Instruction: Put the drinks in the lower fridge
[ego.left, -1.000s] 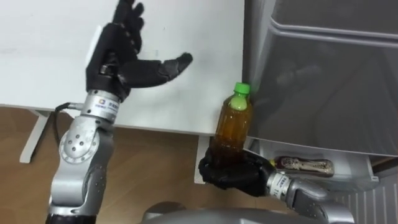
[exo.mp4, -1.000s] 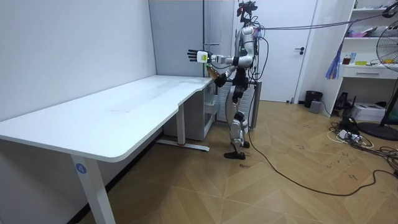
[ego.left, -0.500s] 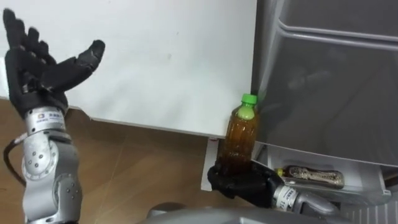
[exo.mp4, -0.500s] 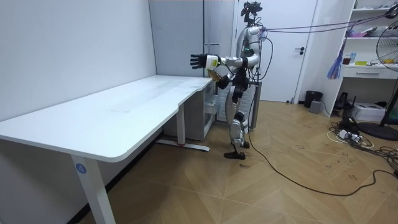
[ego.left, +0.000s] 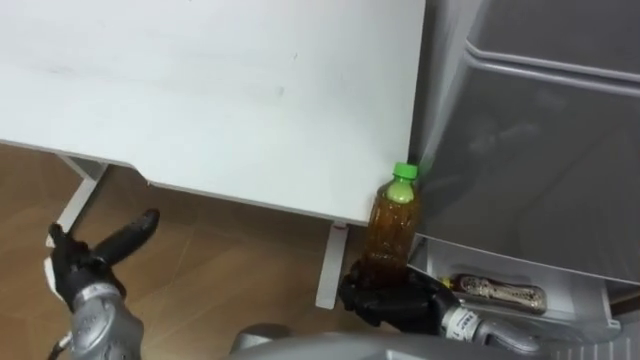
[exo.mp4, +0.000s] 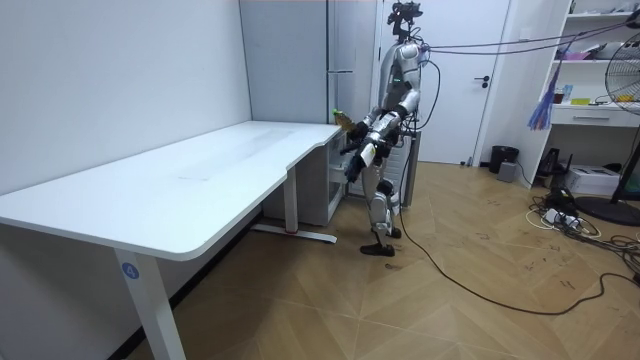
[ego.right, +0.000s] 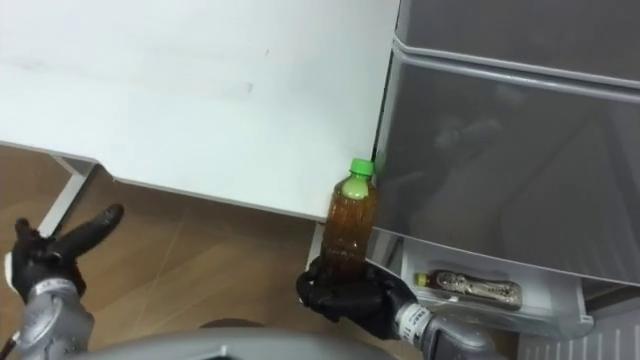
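A brown tea bottle with a green cap stands upright in my right hand, whose fingers are curled round its base. The bottle is just in front of the grey fridge, at the corner of the white desk. Below the fridge door a lower drawer stands pulled out, and another brown bottle lies on its side in it. My left hand hangs low at the lower left over the wooden floor, with its fingers relaxed and holding nothing. In the room view the robot stands at the desk's far end beside the fridge, with the bottle at waist height.
The desk's white leg drops to the floor just left of the bottle. A second desk foot shows at the left. Bare wooden floor lies under the desk edge.
My left arm has dropped from over the desk to low beside me. The bottle stays in my right hand. The view has shifted slightly.
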